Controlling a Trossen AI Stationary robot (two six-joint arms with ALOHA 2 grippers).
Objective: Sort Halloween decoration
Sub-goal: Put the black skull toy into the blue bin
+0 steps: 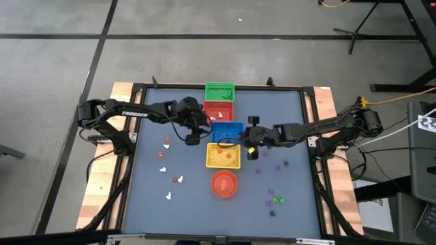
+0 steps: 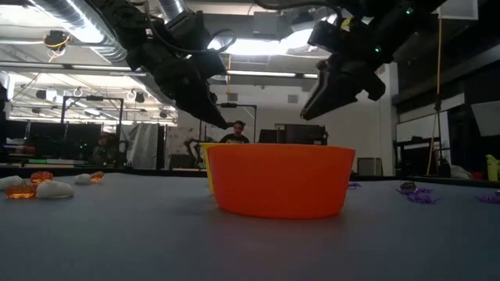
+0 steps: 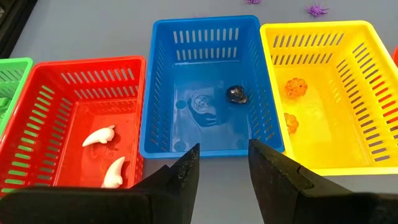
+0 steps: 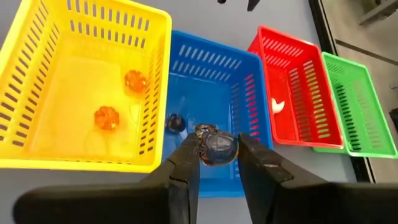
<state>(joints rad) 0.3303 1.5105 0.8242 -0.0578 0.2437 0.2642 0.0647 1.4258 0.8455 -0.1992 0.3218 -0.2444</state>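
My right gripper (image 4: 217, 163) is shut on a dark round trinket (image 4: 217, 148) and hangs over the blue basket (image 4: 214, 87), by its wall next to the yellow basket (image 4: 74, 93). One more dark trinket (image 3: 236, 94) lies on the blue basket's floor. My left gripper (image 3: 222, 167) is open and holds nothing, just outside the blue basket's (image 3: 208, 81) left wall. Two white trinkets (image 3: 99, 135) lie in the red basket (image 3: 81, 118), two orange ones (image 4: 107, 117) in the yellow basket. In the high view the left gripper (image 1: 195, 135) and right gripper (image 1: 238, 143) flank the blue basket (image 1: 226, 129). My right gripper pinches the dark round trinket (image 4: 219, 149) between its two fingers, one finger (image 4: 189, 155) on each side of it. The fingers slant down over the blue basket from the table's right. The trinket is lifted clear above the basket.
A green basket (image 1: 219, 90) stands at the far end of the basket row, and a round orange bowl (image 1: 224, 184) at the near end. Loose white and orange trinkets (image 1: 163, 169) lie on the table's left, purple and green ones (image 1: 276, 199) on its right.
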